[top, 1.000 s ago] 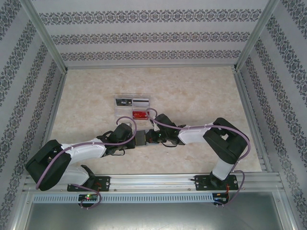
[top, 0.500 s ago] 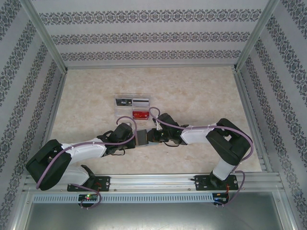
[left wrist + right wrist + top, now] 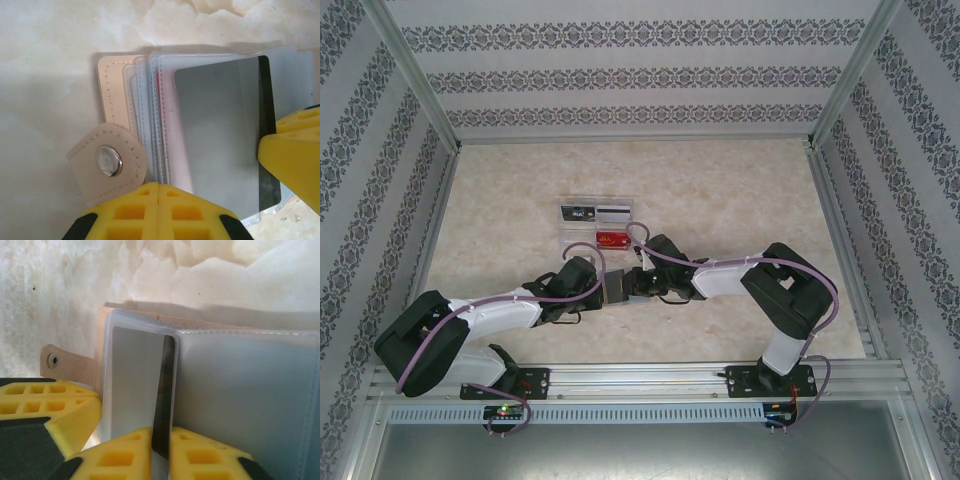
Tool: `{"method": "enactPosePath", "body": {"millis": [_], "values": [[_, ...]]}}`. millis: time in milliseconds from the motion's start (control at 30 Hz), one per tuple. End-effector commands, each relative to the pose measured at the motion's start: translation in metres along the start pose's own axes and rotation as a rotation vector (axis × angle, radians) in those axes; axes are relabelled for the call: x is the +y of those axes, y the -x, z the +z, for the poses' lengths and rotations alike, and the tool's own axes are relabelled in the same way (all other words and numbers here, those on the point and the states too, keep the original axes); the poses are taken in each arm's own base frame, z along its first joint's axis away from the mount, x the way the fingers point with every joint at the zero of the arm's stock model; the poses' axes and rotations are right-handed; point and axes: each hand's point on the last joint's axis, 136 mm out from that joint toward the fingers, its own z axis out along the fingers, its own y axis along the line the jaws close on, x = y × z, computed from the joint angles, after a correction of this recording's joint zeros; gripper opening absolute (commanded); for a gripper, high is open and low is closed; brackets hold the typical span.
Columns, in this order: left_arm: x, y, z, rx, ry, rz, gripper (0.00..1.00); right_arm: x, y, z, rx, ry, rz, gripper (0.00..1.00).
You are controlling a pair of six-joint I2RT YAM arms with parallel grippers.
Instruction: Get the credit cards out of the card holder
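Where the two arms meet at mid-table, we count one tan card holder (image 3: 616,288), with one clear tray (image 3: 575,238) of three cards at its 12 o'clock. The left gripper (image 3: 157,210), reaching in from 8 o'clock, sits clenched over the holder's edge. The right gripper (image 3: 161,445), reaching from 3 o'clock, pinches one grey, black-striped credit card (image 3: 220,130) above the holder's clear sleeves.

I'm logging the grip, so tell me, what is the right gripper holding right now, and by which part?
The right gripper pinches a grey credit card by its long edge, the one with the dark stripe.
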Motion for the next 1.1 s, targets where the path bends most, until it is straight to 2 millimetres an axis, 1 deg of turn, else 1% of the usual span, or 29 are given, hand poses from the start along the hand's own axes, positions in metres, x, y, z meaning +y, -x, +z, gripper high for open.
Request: {"method": "enactPosePath", "body": {"millis": [0, 100, 433, 600, 833, 1067], "values": [[0.020, -0.013, 0.005, 0.049, 0.077, -0.003, 0.00, -0.002, 0.006, 0.001, -0.015, -0.001, 0.009, 0.08], [0.021, -0.012, 0.004, 0.046, 0.086, -0.005, 0.00, -0.010, 0.005, -0.002, -0.023, -0.018, 0.030, 0.04], [0.025, -0.014, 0.003, 0.048, 0.100, -0.008, 0.00, -0.035, -0.002, -0.017, -0.050, -0.058, 0.083, 0.03], [0.024, -0.013, 0.003, 0.047, 0.101, -0.006, 0.00, -0.038, -0.002, -0.024, -0.063, -0.056, 0.085, 0.04], [0.024, -0.013, 0.001, 0.042, 0.098, -0.007, 0.00, -0.036, -0.002, -0.026, -0.064, -0.049, 0.079, 0.04], [0.025, -0.013, 0.000, 0.038, 0.101, -0.007, 0.00, -0.048, -0.002, -0.036, -0.097, -0.073, 0.120, 0.04]]}}
